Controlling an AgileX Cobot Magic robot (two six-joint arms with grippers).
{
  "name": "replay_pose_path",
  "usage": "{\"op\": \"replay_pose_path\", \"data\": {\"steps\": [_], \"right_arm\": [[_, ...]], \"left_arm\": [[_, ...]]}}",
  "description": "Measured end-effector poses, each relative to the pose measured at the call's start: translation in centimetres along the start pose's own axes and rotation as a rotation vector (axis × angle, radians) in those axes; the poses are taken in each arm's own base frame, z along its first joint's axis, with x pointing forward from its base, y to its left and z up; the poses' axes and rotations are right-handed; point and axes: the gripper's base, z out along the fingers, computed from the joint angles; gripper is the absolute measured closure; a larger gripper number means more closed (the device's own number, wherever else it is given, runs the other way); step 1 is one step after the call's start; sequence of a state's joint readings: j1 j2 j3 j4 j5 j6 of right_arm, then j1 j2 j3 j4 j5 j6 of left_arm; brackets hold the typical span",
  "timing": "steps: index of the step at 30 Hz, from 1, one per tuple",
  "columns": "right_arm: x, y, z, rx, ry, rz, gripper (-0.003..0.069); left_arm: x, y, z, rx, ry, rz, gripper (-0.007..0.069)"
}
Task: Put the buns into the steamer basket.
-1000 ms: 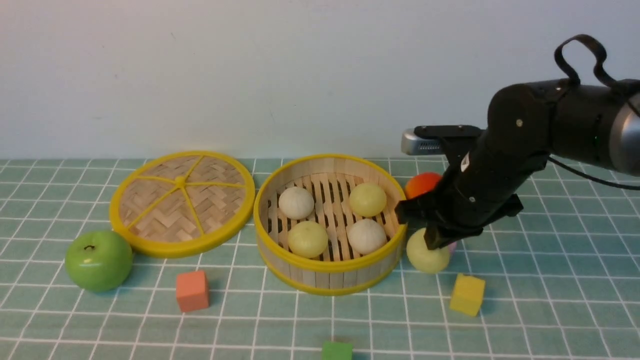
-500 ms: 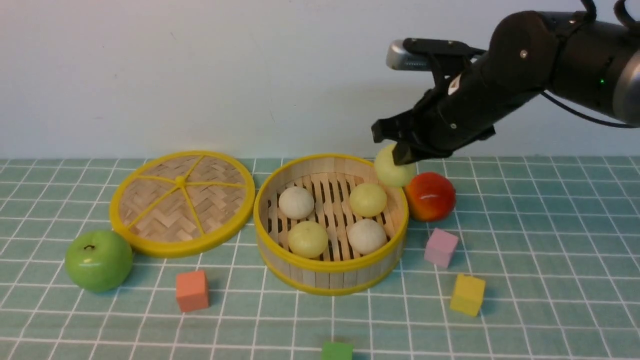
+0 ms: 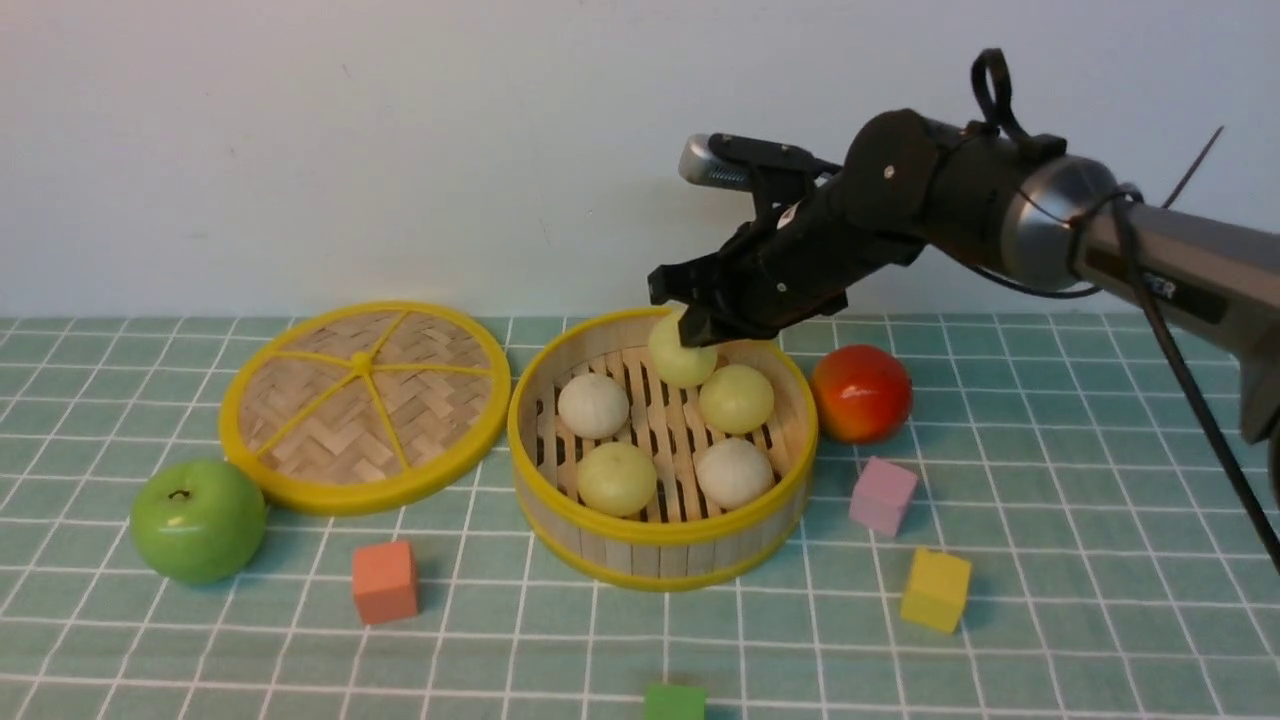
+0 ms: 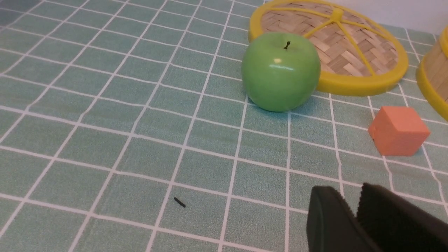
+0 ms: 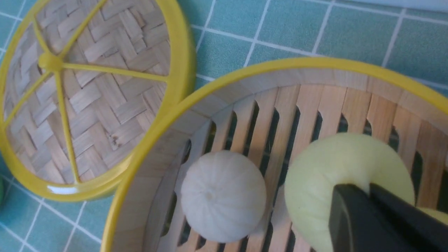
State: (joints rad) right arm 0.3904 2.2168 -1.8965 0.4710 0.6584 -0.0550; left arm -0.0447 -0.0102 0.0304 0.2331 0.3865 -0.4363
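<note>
table: green checked cloth [image 3: 1050, 560]
your right gripper [image 3: 693, 322]: clamped on a yellow-green bun [image 3: 680, 358]
basket [image 3: 660, 535]: right underneath it, four buns inside

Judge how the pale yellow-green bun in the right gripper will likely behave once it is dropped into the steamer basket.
The bun is round and smooth, so it will probably roll a little. The steamer basket has a raised wall and four buns already inside, which should stop it quickly. The right gripper pinches it on closed tips, suggesting it is light.
</note>
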Motion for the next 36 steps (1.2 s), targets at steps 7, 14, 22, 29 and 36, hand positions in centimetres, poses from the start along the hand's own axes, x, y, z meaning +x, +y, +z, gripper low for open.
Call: {"op": "replay_pose_path", "data": {"steps": [7, 14, 22, 29, 36], "right_arm": [[-0.2, -0.3, 1.0, -0.001, -0.039, -0.003, 0.065], [0.5, -0.9, 2.5, -0.006, -0.019, 0.022, 0.0595], [0.7, -0.6, 1.9, -0.015, 0.034, 0.015, 0.0327], [-0.9, 1.9, -5.5, -0.029, 0.076, -0.073, 0.0225], [-0.4, 4.6, -16.5, 0.026, 0.195, -0.142, 0.0371]], "left_arm": [[0.0, 0.0, 0.0, 0.0, 0.0, 0.0, 0.0469], [0.0, 0.0, 0.0, 0.0, 0.0, 0.0, 0.0461], [0.0, 0.0, 0.0, 0.0, 0.0, 0.0, 0.0461], [0.0, 0.0, 0.0, 0.0, 0.0, 0.0, 0.0461], [0.0, 0.0, 0.0, 0.0, 0.0, 0.0, 0.0461]]}}
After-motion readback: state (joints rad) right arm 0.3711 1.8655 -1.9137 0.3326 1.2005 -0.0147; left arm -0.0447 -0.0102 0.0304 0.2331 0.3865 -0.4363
